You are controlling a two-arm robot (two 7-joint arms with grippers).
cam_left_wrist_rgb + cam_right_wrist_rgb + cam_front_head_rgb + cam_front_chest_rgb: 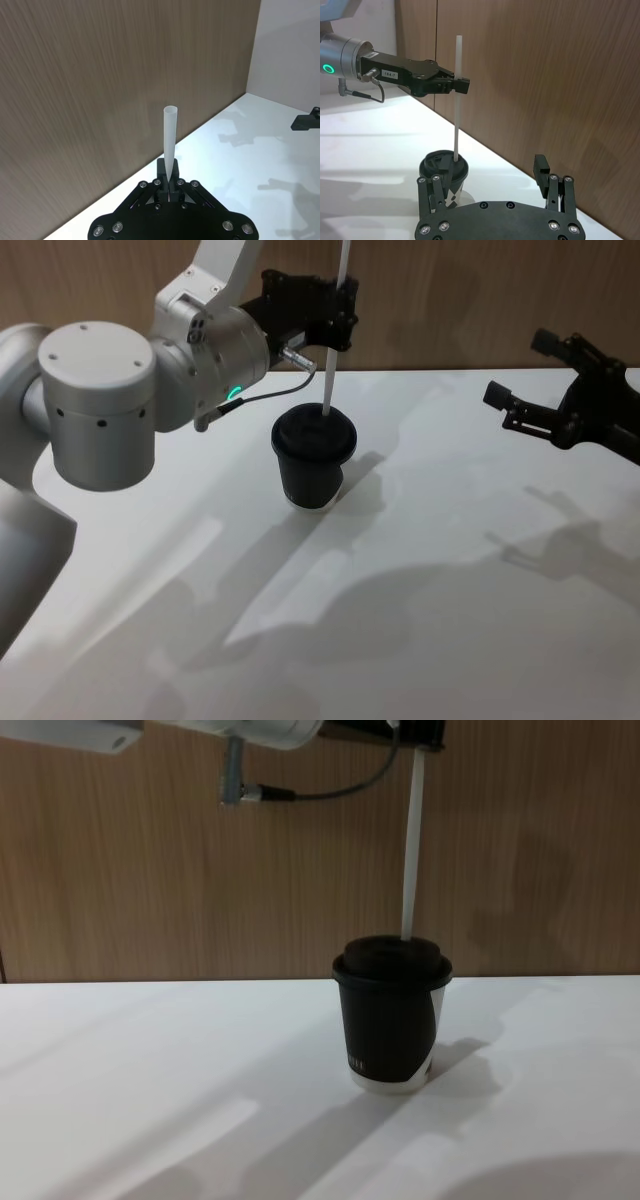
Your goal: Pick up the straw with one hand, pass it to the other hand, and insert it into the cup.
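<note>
Left gripper (462,85) pinching straw (456,107) high on shaft, directly above cup (313,462) – lower tip at or just into lid, depth unclear

Right gripper (515,400) spread, holding nothing, well off to right above table (420,600)

Straw likely light, thin, easily buckled – grip mid-to-upper shaft, keep upright, push gently; cup looks light, could tip under side load

left gripper (462,85) reaches in from its silver arm with green ring light (328,68), fingers pinched on the straw (457,100) partway up. straw stands near upright, lower end at the lid of the cup (443,172) on the white table (375,150). right gripper (492,187) close to camera, fingers spread, holding nothing. wood wall (545,75) behind.
</note>
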